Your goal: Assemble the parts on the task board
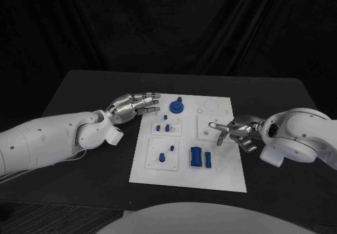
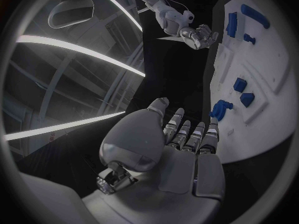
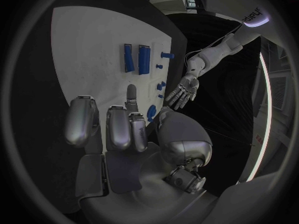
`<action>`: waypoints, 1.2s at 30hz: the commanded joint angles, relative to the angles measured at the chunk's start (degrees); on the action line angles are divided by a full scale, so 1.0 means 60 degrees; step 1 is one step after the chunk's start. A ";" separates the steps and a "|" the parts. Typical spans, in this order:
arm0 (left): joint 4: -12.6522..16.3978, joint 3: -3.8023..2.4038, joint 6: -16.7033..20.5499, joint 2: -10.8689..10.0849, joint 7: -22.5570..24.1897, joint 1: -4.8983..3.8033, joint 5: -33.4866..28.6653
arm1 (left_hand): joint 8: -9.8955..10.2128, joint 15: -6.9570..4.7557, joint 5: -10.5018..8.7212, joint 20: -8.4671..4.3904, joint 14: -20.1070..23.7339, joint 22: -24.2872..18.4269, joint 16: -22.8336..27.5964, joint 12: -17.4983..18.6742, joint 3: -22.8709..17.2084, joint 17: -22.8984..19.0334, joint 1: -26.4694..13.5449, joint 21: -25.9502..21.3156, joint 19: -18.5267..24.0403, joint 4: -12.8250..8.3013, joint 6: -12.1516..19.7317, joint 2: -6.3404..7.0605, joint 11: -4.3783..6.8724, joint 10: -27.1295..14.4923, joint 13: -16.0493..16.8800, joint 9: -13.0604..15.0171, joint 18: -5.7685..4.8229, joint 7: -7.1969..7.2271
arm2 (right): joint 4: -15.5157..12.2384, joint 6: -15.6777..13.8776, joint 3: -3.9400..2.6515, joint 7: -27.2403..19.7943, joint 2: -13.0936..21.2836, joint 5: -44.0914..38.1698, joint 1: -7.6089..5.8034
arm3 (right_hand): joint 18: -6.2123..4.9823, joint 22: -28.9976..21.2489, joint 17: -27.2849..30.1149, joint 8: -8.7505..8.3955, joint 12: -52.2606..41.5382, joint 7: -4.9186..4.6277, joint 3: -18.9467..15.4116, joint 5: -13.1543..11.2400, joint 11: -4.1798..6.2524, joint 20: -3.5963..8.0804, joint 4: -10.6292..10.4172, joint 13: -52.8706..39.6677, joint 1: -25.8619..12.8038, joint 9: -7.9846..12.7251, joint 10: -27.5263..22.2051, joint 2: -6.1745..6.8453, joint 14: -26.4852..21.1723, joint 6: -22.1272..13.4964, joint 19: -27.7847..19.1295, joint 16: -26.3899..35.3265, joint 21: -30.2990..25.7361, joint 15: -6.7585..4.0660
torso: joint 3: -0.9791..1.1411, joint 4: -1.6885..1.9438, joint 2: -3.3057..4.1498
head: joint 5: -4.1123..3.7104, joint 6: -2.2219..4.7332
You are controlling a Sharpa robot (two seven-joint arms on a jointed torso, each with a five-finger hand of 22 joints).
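Task board: white plate lying flat at the table's middle, long side running from 12 to 6 o'clock.
Parts: a round blue part sits near the board's 11 o'clock corner; two small blue pegs stand in a raised tile below it; two pegs at 8 o'clock; two upright blue blocks at 6 o'clock.
Left hand: released, fingers straight and apart, tips at the board's 10 o'clock edge, just beside the round blue part, holding nothing.
Right hand: over the board's 3 o'clock edge, fingers curled except one pointing down at the plate; nothing grasped.
Table: black.
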State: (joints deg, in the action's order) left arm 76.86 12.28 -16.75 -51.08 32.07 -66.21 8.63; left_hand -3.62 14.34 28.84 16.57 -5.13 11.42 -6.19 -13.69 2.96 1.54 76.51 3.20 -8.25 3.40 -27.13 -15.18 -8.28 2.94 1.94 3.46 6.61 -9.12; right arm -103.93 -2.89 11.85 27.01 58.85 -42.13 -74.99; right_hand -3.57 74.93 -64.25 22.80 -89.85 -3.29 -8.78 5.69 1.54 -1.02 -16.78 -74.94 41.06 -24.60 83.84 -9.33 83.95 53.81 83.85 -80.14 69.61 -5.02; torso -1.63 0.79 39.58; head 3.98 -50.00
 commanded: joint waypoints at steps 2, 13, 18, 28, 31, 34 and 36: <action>0.0020 -0.0008 -0.0085 0.0021 0.0109 0.0015 -0.0054 | -0.0037 0.0039 0.0071 0.0012 -0.0015 0.0007 -0.0063 -0.0071 -0.0060 0.0012 0.0008 0.0045 -0.0086 -0.0006 -0.0055 -0.0033 -0.0069 0.0036 0.0016 0.0017 -0.0080 -0.0057 | -0.0122 -0.0365 0.0009 -0.1176 0.0117 0.0009 -0.0076 | -0.0074 0.1619 -0.0118 -0.0623 -0.0025 -0.0150 -0.0539 -0.0372 -0.0193 -0.0131 0.0002 -0.2509 -0.0070 0.0471 0.1027 -0.0363 0.0386 -0.0274 0.0074 -0.0089 0.0114 0.0118 | -0.0003 0.0002 0.0008 | -0.0010 0.0000; 0.0011 -0.0008 -0.0074 0.0028 0.0116 0.0016 -0.0054 | -0.0040 0.0038 0.0105 0.0012 -0.0015 0.0001 -0.0065 -0.0077 -0.0115 0.0012 0.0013 0.0048 -0.0090 -0.0044 -0.0062 -0.0034 -0.0077 0.0044 0.0016 0.0017 -0.0080 -0.0063 | 0.0003 0.0340 0.0013 -0.1539 0.0184 0.0021 0.0257 | -0.0065 0.1631 -0.0189 -0.1736 -0.0025 -0.0394 -0.1755 -0.0487 -0.0386 -0.0296 0.0012 -0.2509 -0.0294 0.1488 0.1027 -0.0796 0.0367 -0.0642 0.0053 -0.0145 0.0207 0.0283 | 0.0003 -0.0003 0.0009 | 0.0001 0.0000; 0.0007 -0.0008 -0.0079 0.0028 0.0111 0.0017 -0.0054 | -0.0040 0.0037 0.0114 0.0011 -0.0016 -0.0003 -0.0067 -0.0084 -0.0131 0.0012 0.0016 0.0048 -0.0089 -0.0057 -0.0062 -0.0032 -0.0080 0.0048 0.0017 0.0017 -0.0080 -0.0063 | 0.0032 0.0550 0.0014 -0.1502 0.0135 0.0021 0.0405 | -0.0072 0.1632 -0.0220 -0.2037 -0.0025 -0.0401 -0.2108 -0.0491 -0.0259 -0.0255 0.0017 -0.2509 -0.0187 0.1801 0.1027 -0.0927 0.0366 -0.0742 0.0047 -0.0162 0.0233 0.0204 | 0.0005 -0.0003 0.0003 | -0.0020 0.0000; -0.0001 -0.0008 -0.0101 0.0041 0.0107 0.0020 -0.0054 | -0.0040 0.0037 0.0114 0.0011 -0.0016 -0.0003 -0.0067 -0.0084 -0.0131 0.0012 0.0016 0.0048 -0.0089 -0.0057 -0.0062 -0.0032 -0.0080 0.0048 0.0017 0.0017 -0.0080 -0.0063 | 0.0048 0.0752 0.0014 -0.1431 0.0021 0.0021 0.0543 | -0.0073 0.1629 -0.0211 -0.2249 -0.0025 -0.0336 -0.2353 -0.0487 -0.0171 -0.0176 0.0019 -0.2509 -0.0086 0.2033 0.1027 -0.1053 0.0362 -0.0838 0.0039 -0.0155 0.0238 0.0121 | 0.0000 0.0003 0.0010 | -0.0028 0.0000; -0.0006 -0.0008 -0.0108 0.0045 0.0105 0.0022 -0.0054 | -0.0041 0.0035 0.0122 0.0011 -0.0013 -0.0011 -0.0064 -0.0079 -0.0156 0.0011 0.0016 0.0047 -0.0086 -0.0075 -0.0069 -0.0030 -0.0083 0.0048 0.0016 0.0018 -0.0080 -0.0066 | 0.0046 0.0811 0.0014 -0.1414 -0.0013 0.0021 0.0567 | -0.0073 0.1629 -0.0212 -0.2271 -0.0025 -0.0331 -0.2376 -0.0485 -0.0166 -0.0170 0.0021 -0.2509 -0.0072 0.2059 0.1027 -0.1071 0.0362 -0.0848 0.0038 -0.0155 0.0238 0.0116 | 0.0000 0.0002 0.0007 | -0.0026 0.0000; -0.0008 -0.0008 -0.0115 0.0047 0.0102 0.0023 -0.0054 | -0.0041 0.0035 0.0122 0.0011 -0.0013 -0.0011 -0.0064 -0.0079 -0.0156 0.0011 0.0016 0.0047 -0.0086 -0.0075 -0.0069 -0.0030 -0.0083 0.0048 0.0016 0.0018 -0.0080 -0.0066 | 0.0037 0.0892 0.0014 -0.1394 -0.0042 0.0021 0.0586 | -0.0063 0.1641 -0.0280 -0.2268 -0.0025 -0.0334 -0.2396 -0.0485 -0.0167 -0.0166 0.0020 -0.2509 -0.0061 0.2072 0.1027 -0.1088 0.0374 -0.0816 0.0052 -0.0180 0.0283 0.0113 | 0.0000 0.0000 0.0004 | -0.0027 0.0000; -0.0009 -0.0008 -0.0116 0.0047 0.0101 0.0025 -0.0054 | -0.0041 0.0035 0.0122 0.0011 -0.0013 -0.0011 -0.0064 -0.0079 -0.0156 0.0011 0.0016 0.0047 -0.0086 -0.0075 -0.0069 -0.0030 -0.0083 0.0048 0.0016 0.0018 -0.0080 -0.0066 | 0.0032 0.0945 0.0014 -0.1368 -0.0055 0.0020 0.0596 | -0.0057 0.1648 -0.0305 -0.2256 -0.0025 -0.0337 -0.2432 -0.0484 -0.0171 -0.0161 0.0021 -0.2509 -0.0041 0.2092 0.1027 -0.1114 0.0380 -0.0749 0.0060 -0.0192 0.0311 0.0114 | -0.0001 -0.0001 0.0004 | -0.0026 0.0000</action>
State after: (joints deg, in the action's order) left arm 76.73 12.28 -16.76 -50.90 32.02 -66.17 8.63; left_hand -3.61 14.34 29.34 16.79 -5.13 11.42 -6.42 -13.92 2.49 1.54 76.51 3.20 -8.46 2.92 -27.13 -15.18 -8.47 3.14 1.98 3.50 6.60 -9.12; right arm -103.61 1.08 11.95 18.81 58.54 -42.06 -71.59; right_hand -3.57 74.91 -66.00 9.41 -89.85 -5.22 -23.14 3.05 0.02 -2.28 -16.70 -74.92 40.88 -12.10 83.95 -15.55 83.96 49.21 84.05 -81.03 71.22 -3.99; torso -1.62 0.79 39.62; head 3.81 -50.00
